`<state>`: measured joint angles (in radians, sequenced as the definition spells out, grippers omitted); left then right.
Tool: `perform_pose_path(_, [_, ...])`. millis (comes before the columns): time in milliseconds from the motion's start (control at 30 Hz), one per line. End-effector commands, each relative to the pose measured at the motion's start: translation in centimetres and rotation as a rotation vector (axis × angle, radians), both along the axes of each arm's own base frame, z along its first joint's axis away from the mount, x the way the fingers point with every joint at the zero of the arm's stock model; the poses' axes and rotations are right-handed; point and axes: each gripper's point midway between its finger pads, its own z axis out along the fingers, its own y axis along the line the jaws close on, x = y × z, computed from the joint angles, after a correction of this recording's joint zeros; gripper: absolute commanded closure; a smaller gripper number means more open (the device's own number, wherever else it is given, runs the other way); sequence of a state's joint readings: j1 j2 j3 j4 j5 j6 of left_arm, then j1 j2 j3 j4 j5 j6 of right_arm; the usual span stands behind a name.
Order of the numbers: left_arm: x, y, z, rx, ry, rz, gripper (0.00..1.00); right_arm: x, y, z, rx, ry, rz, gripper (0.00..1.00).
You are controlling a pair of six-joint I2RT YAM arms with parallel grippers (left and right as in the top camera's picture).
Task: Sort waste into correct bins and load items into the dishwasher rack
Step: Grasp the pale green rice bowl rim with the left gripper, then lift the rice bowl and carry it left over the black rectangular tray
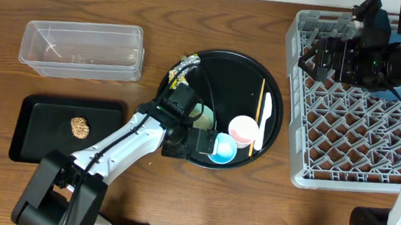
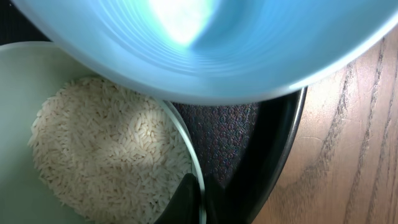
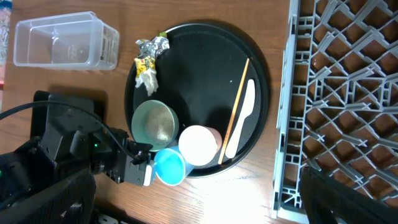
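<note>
My left gripper (image 1: 186, 131) is shut on the rim of the pale green bowl (image 1: 203, 116), one finger (image 2: 181, 200) inside and the other outside. White rice (image 2: 106, 149) lies in the bowl (image 2: 25, 81). The light blue cup (image 1: 222, 148) stands right beside the bowl and fills the top of the left wrist view (image 2: 249, 43). The pink cup (image 1: 243, 129), white knife (image 1: 266, 110) and chopsticks (image 1: 259, 114) rest nearby. Crumpled foil and a yellow wrapper (image 1: 182, 68) sit at the round tray's left edge. My right gripper (image 1: 315, 60) hangs open over the dishwasher rack (image 1: 355, 113).
The dishes all sit on a large round black tray (image 1: 227, 67). A clear tub (image 1: 81, 48) stands at the back left. In front of it a shallow black tray (image 1: 44, 131) holds a brown lump (image 1: 80, 126). The rack (image 3: 348, 93) fills the right side.
</note>
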<state>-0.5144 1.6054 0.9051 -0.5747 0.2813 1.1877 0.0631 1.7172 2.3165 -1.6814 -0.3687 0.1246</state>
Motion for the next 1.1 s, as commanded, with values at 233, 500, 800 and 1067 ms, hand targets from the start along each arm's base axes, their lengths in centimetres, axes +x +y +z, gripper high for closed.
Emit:
perform_pose_path(233, [0.3, 0.0, 0.6, 0.0, -0.008, 0.025, 0.94, -0.2, 0.3, 0.1, -0.003, -0.007, 0.017, 0.01])
perform_pose_path(500, [2.5, 0.4, 2.0, 0.025, -0.057, 0.186, 0.94, -0.2, 0.3, 0.1, -0.003, -0.007, 0.017, 0.01])
perform_pose_path(800, [3.5, 1.0, 4.9, -0.038, -0.118, 0.283, 0.94, -0.1, 0.3, 0.1, -0.003, -0.008, 0.017, 0.01])
perform_pose_path(1067, [4.9, 2.7, 9.0, -0.136, -0.192, 0.457, 0.94, -0.1, 0.3, 0.1, -0.003, -0.007, 0.017, 0.01])
